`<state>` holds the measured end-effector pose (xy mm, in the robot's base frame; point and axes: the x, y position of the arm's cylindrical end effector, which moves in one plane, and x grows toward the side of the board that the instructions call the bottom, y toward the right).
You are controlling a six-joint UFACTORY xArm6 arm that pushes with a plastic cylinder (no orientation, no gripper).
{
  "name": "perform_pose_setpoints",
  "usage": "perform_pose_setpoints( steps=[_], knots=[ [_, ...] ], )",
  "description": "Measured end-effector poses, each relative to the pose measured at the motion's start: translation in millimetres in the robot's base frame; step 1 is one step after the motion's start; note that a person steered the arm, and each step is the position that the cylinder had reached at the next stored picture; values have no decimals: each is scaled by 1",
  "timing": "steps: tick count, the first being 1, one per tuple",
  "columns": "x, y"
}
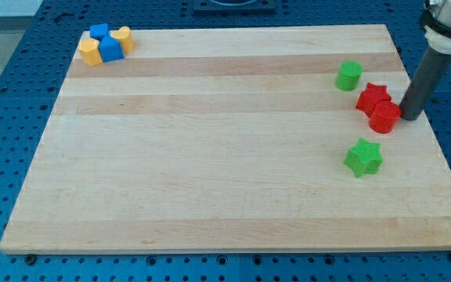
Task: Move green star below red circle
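Note:
The green star (pixel 363 157) lies on the wooden board (pixel 210 157) at the view's right, below and slightly left of the red circle (pixel 384 117). A red star (pixel 373 96) touches the red circle on its upper left. My tip (pixel 408 119) stands just right of the red circle, close to or touching it, and above and to the right of the green star.
A green circle (pixel 348 75) sits above and left of the red star. At the view's top left, two blue blocks (pixel 110 48) (pixel 99 32) and two yellow blocks (pixel 90 52) (pixel 124 37) form a tight cluster. The board's right edge runs near my tip.

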<state>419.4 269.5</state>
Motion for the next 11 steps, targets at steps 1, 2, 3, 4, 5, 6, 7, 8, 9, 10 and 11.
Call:
perform_pose_setpoints(
  steps=[1, 2, 3, 4, 5, 6, 7, 8, 9, 10, 11],
  knots=[
    [1, 10],
    [6, 11],
    [8, 5],
    [10, 8],
    [36, 29],
    [83, 34],
    [131, 33],
    [172, -5],
    [176, -66],
    [157, -90],
    [130, -91]
  ],
)
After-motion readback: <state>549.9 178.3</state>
